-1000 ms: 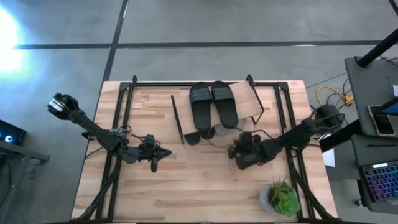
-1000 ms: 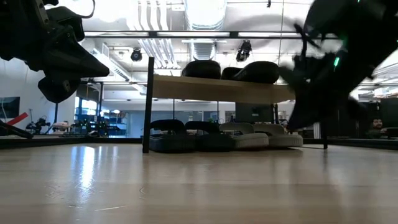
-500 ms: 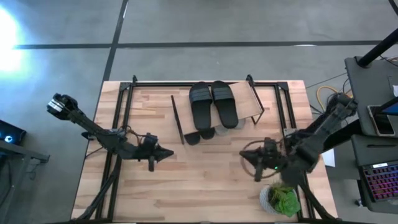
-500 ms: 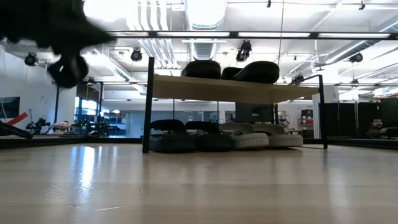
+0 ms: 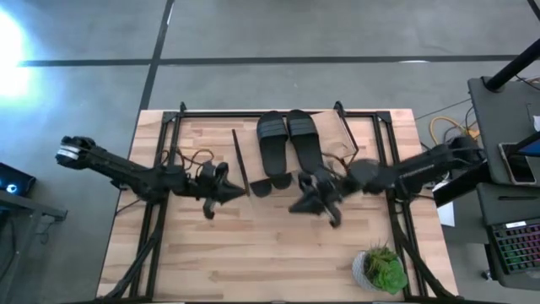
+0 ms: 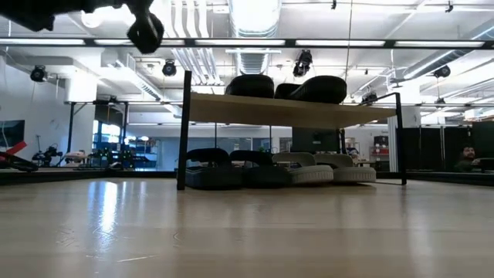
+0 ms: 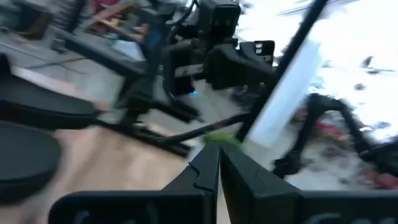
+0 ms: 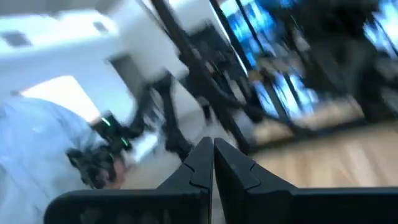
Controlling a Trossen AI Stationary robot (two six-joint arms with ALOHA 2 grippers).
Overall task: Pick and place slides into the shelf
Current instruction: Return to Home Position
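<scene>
Where the shelf point(image 6: 279, 111) stood at the far middle of the wooden surface point(image 5: 278, 253), two black slides point(image 6: 249, 85) lay side by side on its light plank top. Beneath the plank, on the surface between the thin black legs, four more sat in a row in the low view: a second black pair point(image 6: 212, 177) toward the left leg and a light grey pair point(image 6: 312, 174) just beside it toward the right. From above, only the ends of these lower ones poked out from under the plank's near edge. Near the shelf's left front leg, the left gripper point(image 5: 236, 192) hung over the surface. Its wrist view showed its two dark fingers point(image 7: 199, 175) clenched together with nothing between them. The right gripper point(image 5: 302, 203) hung in front of the shelf, toward its right half and blurred in the high view. Its fingers point(image 8: 199, 167) were likewise pressed together and empty. A dark part of the left arm point(image 6: 144, 32) showed at the upper left of the low view, well above the surface. A potted green plant point(image 5: 384, 268) stood at the near right corner of the surface, well apart from the shelf. Beyond the surface, a person point(image 6: 465, 158) sat far off in the room.
</scene>
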